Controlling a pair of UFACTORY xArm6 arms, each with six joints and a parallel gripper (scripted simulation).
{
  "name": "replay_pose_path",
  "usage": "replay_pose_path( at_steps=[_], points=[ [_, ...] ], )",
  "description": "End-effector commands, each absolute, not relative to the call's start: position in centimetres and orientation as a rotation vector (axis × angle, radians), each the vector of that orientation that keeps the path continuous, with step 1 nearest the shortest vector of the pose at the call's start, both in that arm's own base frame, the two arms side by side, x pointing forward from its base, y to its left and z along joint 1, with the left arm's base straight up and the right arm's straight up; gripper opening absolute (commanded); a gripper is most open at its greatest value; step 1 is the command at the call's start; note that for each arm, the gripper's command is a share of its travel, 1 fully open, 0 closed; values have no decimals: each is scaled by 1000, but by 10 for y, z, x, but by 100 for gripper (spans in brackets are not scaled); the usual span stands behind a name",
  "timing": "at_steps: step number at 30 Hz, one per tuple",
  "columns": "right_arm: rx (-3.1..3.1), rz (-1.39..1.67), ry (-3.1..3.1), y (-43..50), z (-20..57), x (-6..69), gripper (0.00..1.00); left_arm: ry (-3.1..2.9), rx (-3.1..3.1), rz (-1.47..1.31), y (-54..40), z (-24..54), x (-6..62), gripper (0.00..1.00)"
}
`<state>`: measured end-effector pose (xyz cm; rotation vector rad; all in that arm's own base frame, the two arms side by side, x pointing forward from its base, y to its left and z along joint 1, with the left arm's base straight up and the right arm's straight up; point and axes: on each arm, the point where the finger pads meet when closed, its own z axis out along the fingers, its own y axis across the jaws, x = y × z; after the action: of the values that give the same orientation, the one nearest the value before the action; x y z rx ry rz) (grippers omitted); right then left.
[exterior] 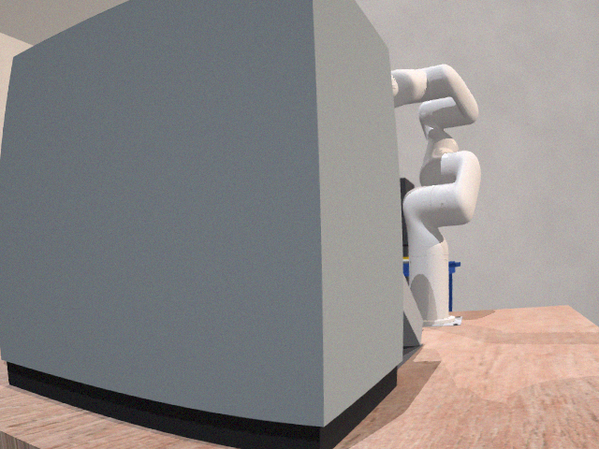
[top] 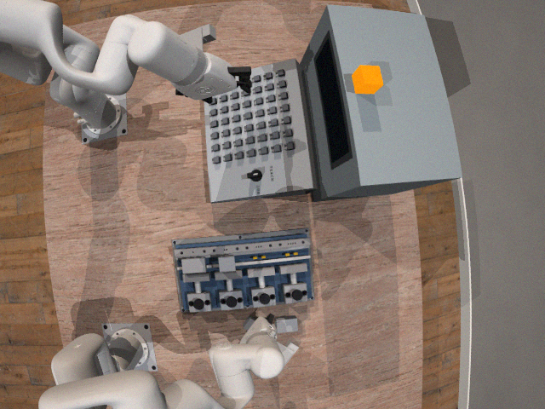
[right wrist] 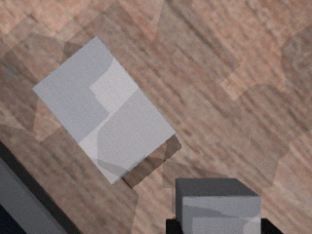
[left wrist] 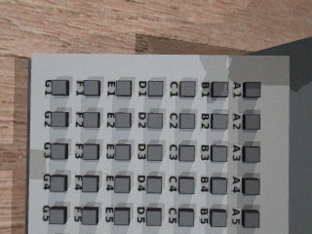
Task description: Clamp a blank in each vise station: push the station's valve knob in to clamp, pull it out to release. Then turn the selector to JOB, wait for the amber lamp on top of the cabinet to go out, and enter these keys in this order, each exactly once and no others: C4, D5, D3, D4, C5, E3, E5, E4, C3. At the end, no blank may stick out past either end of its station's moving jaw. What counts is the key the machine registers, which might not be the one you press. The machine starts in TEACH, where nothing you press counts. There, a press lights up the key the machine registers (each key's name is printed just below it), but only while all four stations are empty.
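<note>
Wooden tabletop (top: 153, 211) (exterior: 532, 362) (left wrist: 122, 24) (right wrist: 219, 49) lay under the work, crossed by shadows. Right gripper (top: 261, 317) (right wrist: 217, 226) had its jaws closed on a grey blank (right wrist: 221, 214), a pad against either side. Just beside those jaws, apart from them, a loose blank (top: 287, 324) (right wrist: 104, 109) lay flat, askew to the grip in the wrist view. Near the jaws stood the blue vise fixture (top: 244, 303) (right wrist: 29, 195); across it, two seated blanks (top: 193, 265) (top: 226, 263) occupied neighbouring stations. Whether these were clamped, the observer could not tell. Well apart from the right jaws sat the selector (top: 255, 175), then the key panel (top: 228, 187) (left wrist: 273, 73). Left gripper (top: 227, 94) hovered above its keys, jaws wide. Beyond stood the cabinet (top: 404, 132) (exterior: 168, 217), its amber lamp (top: 367, 79) bright orange.
</note>
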<state>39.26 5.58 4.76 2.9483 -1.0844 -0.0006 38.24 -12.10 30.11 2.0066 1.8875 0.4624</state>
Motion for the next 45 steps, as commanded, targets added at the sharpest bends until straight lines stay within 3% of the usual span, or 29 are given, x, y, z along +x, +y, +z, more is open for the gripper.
replay_pose_path(
  at_steps=[1, 6, 16, 36, 45],
  points=[
    [2950, 6, -1085, 56, 49, 394, 0, 1884, 2003, 465, -121, 303, 383, 100],
    [2950, 6, -1085, 56, 69, 394, 0, 1884, 2003, 465, -121, 303, 383, 100],
    [2951, 7, -1085, 56, 212, 394, 0, 1884, 2003, 465, -121, 303, 383, 100],
    [3006, 7, -921, 84, 215, 404, 0, 1884, 2003, 465, -121, 303, 383, 100],
    [3085, 7, -608, 139, 216, 417, 0, 1884, 2003, 465, -121, 303, 383, 100]
  ],
)
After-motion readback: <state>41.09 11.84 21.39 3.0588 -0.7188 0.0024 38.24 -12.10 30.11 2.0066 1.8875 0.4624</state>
